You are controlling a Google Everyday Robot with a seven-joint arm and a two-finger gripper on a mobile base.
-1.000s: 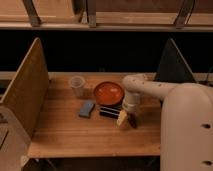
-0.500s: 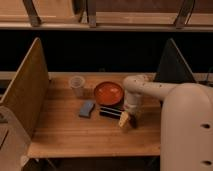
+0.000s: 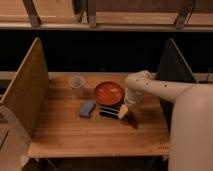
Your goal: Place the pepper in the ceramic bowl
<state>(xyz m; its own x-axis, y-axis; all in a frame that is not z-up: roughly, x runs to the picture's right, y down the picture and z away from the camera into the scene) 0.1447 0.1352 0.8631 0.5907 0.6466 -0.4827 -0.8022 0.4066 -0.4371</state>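
Note:
The ceramic bowl (image 3: 108,93) is round, glossy and orange-red, and sits at the middle of the wooden table (image 3: 65,135); it looks empty. My arm comes in from the right and bends down just right of the bowl. My gripper (image 3: 126,111) hangs low at the bowl's front right, close over the table. A pale slim thing (image 3: 122,112) at the gripper is one of its fingers. A small dark red thing (image 3: 132,120), seemingly the pepper, is just to the front right of the gripper. I cannot tell whether the gripper touches it.
A small translucent cup (image 3: 77,86) stands left of the bowl. A blue sponge (image 3: 86,108) and a flat black bar (image 3: 109,111) lie in front of the bowl. Upright panels close the table's left side (image 3: 25,95) and right side (image 3: 172,75).
A small change. The arm and gripper have moved a little but are still at the bowl's front right, and the things on the table have not moved.

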